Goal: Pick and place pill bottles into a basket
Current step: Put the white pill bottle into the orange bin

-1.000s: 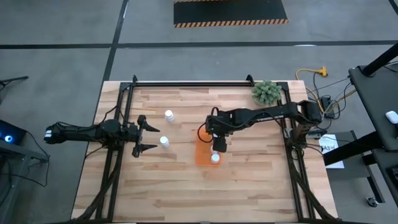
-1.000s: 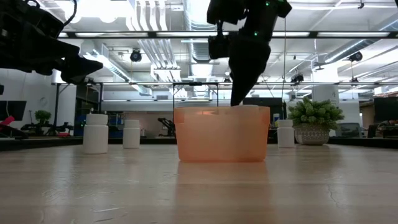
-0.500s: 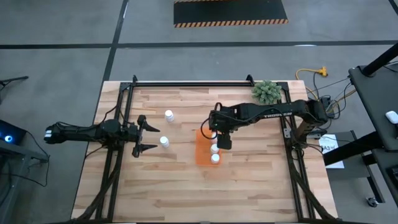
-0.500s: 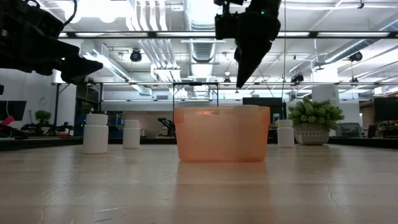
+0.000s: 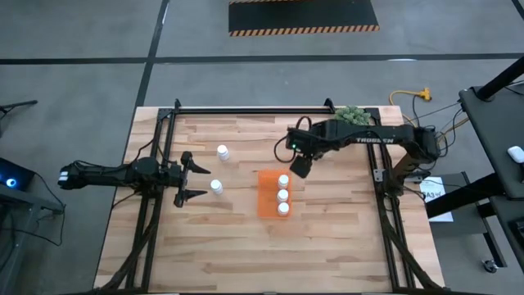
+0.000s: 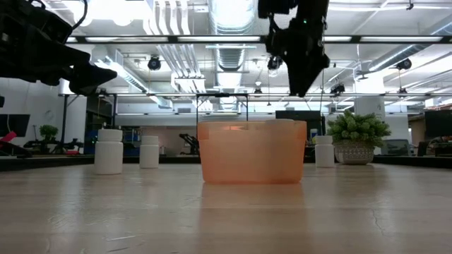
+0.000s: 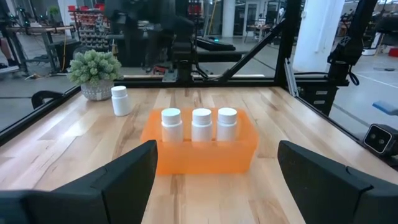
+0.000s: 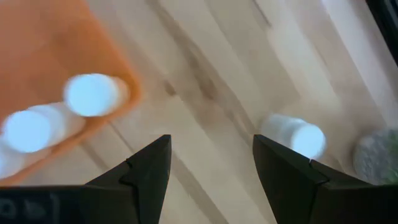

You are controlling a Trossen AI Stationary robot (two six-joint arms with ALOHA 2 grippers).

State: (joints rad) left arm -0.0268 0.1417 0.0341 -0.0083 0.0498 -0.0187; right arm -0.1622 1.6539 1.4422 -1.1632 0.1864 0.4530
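The orange basket point(image 5: 267, 197) stands at the table's middle with three white pill bottles point(image 5: 283, 195) upright in a row along its right side, shown too in the left wrist view point(image 7: 201, 123). My right gripper point(image 5: 300, 166) hangs open above the table just beyond the basket's far right corner, pointing steeply down with nothing between its fingers point(image 8: 211, 146). Another bottle point(image 8: 298, 135) stands on the wood ahead of it, near the plant. Two more bottles point(image 5: 222, 152) point(image 5: 216, 187) stand at the left. My left gripper point(image 5: 187, 176) waits open at the left, near those two.
A green bushy plant point(image 5: 352, 116) in a pot sits at the far right corner, under my right arm. Black frame rails point(image 5: 246, 109) run along the table's far, left and right sides. Bare wood lies between the basket and the near edge.
My right gripper has risen from over the basket and gone toward the table's far right, rolling at the wrist as it went. It stayed open and empty. All three bottles in the basket now show, where the gripper covered two before.
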